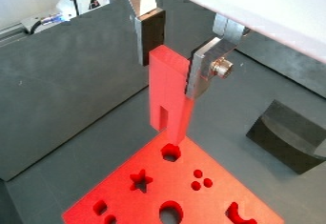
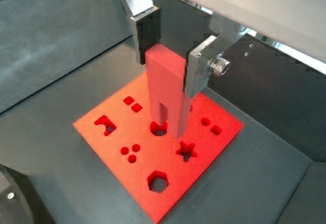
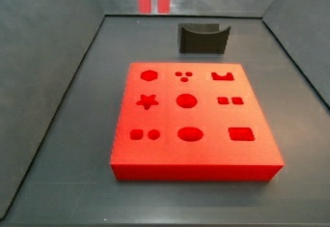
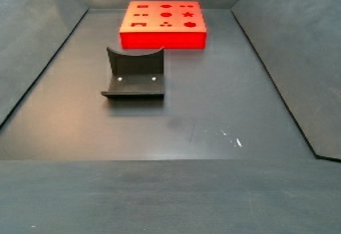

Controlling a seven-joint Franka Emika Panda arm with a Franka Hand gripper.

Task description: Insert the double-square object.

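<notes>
Your gripper (image 2: 170, 61) hangs high above the worktop (image 3: 65, 163), its jaws closed on the upper part of the double-square object (image 2: 169, 90), which hangs straight down between the fingers (image 2: 205, 64) with its two square prongs lowest. You are, by judgement, in the carry-and-align step: the piece is in hand, well clear of the red board (image 2: 163, 192), and no prong has entered a hole. Both wrist views show the grip itself, a silver plate and dark pad on each narrow side edge of the piece, with the board lying below the jaws; in a wrist view the dark holder (image 1: 289, 136) also appears off to one side of the jaws, apart from the board. A side view gives what the wrist cameras cannot: the whole board face on, where the paired square holes (image 3: 230, 100) sit toward one edge, and only the prong end of the piece shows at the frame's upper margin. In the remaining side view the board and the holder (image 4: 135, 75) are seen well apart, the gripper out of frame. The next move calls for bringing the prongs over the paired squares, matching their line to the pair's axis, then descending plumb; whether the present yaw already matches cannot be read with confidence from these angles.
</notes>
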